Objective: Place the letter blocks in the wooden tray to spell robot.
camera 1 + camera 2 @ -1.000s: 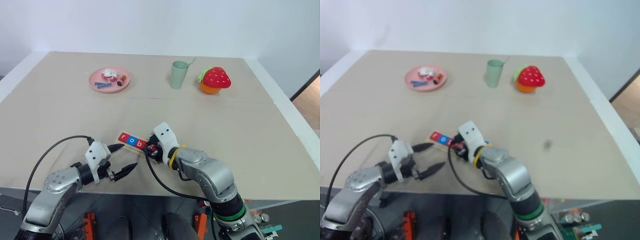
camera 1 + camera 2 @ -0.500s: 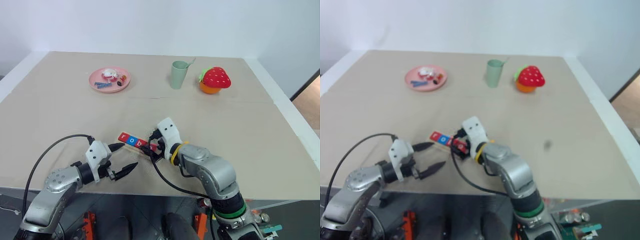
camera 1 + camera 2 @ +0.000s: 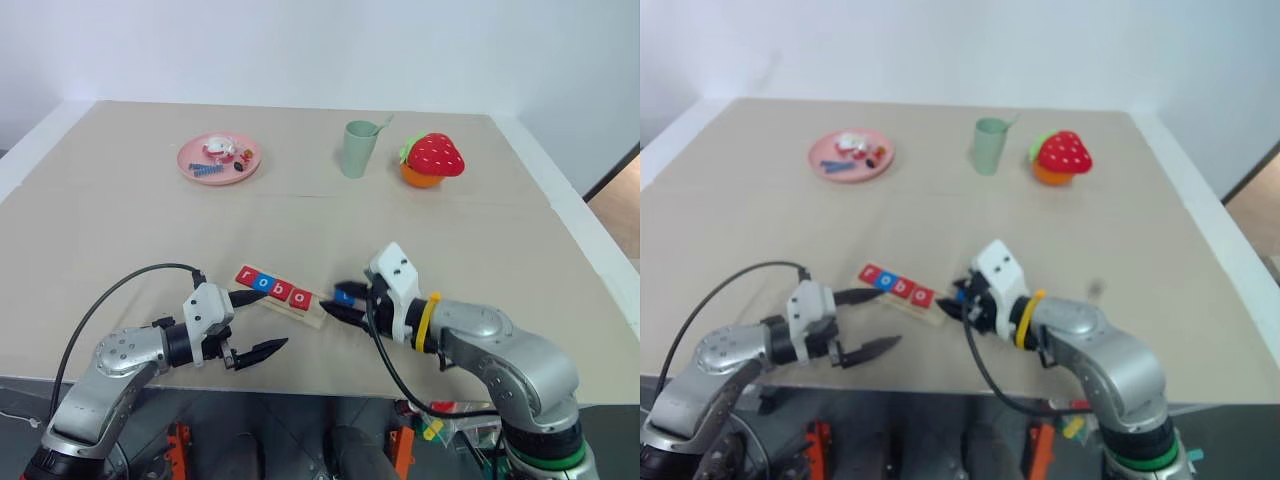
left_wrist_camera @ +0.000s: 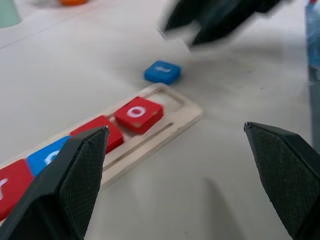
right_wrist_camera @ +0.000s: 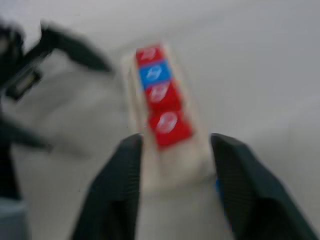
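Note:
The wooden tray [image 3: 312,311] lies slantwise near the table's front edge. In it are four letter blocks: red r [image 3: 246,276], blue o [image 3: 264,283], red b [image 3: 282,290] and a red o [image 4: 138,113] that sits slightly askew. The tray's last slot [image 4: 172,101] is bare. A blue block [image 3: 345,296] lies on the table just past that end, beside my right gripper [image 3: 332,302], whose fingers [image 5: 117,190] stand apart with nothing between them. My left gripper [image 3: 262,322] is open at the tray's r end, holding nothing.
At the back stand a pink plate [image 3: 220,160] with small bits, a green cup [image 3: 356,148] and a strawberry toy [image 3: 432,157]. A black cable [image 3: 110,300] loops from the left arm. The table's front edge runs just below both grippers.
My right gripper has drawn back to the right, off the tray, leaving the red o block in the fourth slot. The blue block now shows beside it. The left gripper has hardly moved.

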Motion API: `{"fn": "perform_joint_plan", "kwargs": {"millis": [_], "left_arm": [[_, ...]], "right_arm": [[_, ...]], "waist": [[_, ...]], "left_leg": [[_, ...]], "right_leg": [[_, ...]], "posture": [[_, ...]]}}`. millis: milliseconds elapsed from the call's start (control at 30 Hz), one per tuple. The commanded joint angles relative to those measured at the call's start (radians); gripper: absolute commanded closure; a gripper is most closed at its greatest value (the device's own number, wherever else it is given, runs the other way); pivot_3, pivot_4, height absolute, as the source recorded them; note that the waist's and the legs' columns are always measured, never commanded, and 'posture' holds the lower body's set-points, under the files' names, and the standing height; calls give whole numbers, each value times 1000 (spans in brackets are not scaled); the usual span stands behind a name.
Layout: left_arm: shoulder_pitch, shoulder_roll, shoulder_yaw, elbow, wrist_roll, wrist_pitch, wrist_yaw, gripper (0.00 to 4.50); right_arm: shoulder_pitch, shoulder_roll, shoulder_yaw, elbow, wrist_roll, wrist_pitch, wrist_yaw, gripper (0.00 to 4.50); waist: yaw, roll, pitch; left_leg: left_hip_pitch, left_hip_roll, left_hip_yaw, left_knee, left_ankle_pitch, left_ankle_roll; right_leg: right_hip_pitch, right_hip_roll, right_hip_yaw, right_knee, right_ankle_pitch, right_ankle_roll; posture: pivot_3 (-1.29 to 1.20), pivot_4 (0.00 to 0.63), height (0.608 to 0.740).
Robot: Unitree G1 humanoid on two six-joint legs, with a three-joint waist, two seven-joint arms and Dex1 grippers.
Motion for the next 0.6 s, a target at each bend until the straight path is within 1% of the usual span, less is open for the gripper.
{"fn": "perform_joint_plan", "kwargs": {"millis": [33, 67, 300, 600], "left_arm": [[-12, 19, 4, -64, -53, 54, -15, 0], [-12, 21, 8, -73, -64, 74, -11, 0], [-5, 8, 49, -104, -103, 152, 64, 0], [0, 13, 60, -100, -93, 157, 94, 0]], "right_arm": [[-21, 2, 29, 11, 4, -81, 20, 3990], [-31, 4, 46, 32, -8, -96, 16, 4409], [-80, 36, 138, 126, -48, -153, -6, 4409], [-88, 44, 198, 214, -114, -215, -18, 4409]], "waist": [[-1, 0, 0], [0, 0, 0], [2, 0, 0], [5, 0, 0]], "left_leg": [[0, 0, -1, 0, 0, 0], [0, 0, -2, 0, 1, 0], [1, 0, -2, 1, 3, 0], [0, -1, -3, 1, 3, 0]], "right_leg": [[0, 0, -1, 0, 1, -1], [1, 0, -2, 0, 1, -1], [2, 0, -3, 0, 3, -1], [1, 0, -3, 0, 3, -1]], "posture": [[0, 150, 740], [0, 150, 740], [0, 150, 740], [0, 150, 740]]}}
